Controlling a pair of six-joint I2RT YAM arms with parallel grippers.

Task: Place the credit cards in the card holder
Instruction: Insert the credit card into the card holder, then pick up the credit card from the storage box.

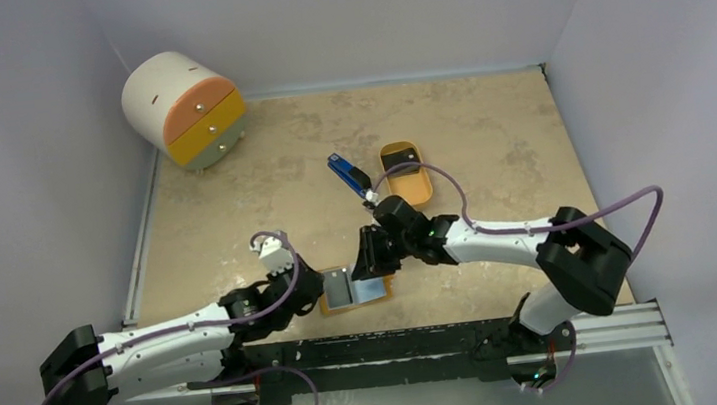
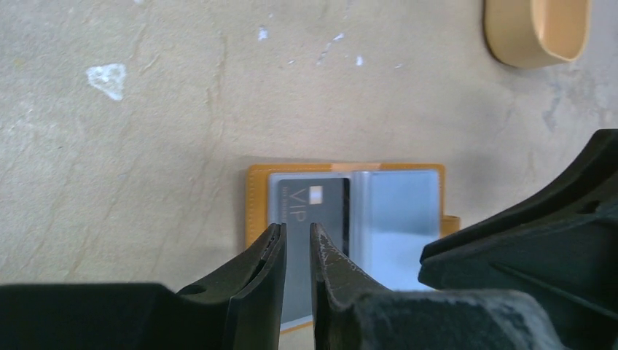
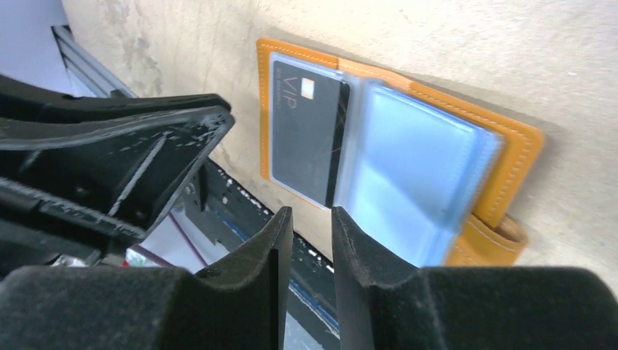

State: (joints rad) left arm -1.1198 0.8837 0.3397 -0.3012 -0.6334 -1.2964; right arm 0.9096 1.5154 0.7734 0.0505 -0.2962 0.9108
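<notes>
Beige tabletop (image 1: pixel 488 129), lavender walls (image 1: pixel 23 107), open card holder (image 1: pixel 359 291)

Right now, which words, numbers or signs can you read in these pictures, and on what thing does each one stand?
"VIP": pale letters on the dark card tucked in the open orange card holder, readable in both wrist views.
A fine line of print beside "VIP" on the same card: too small and blurred to read.
Nothing else in view carries readable text.
</notes>
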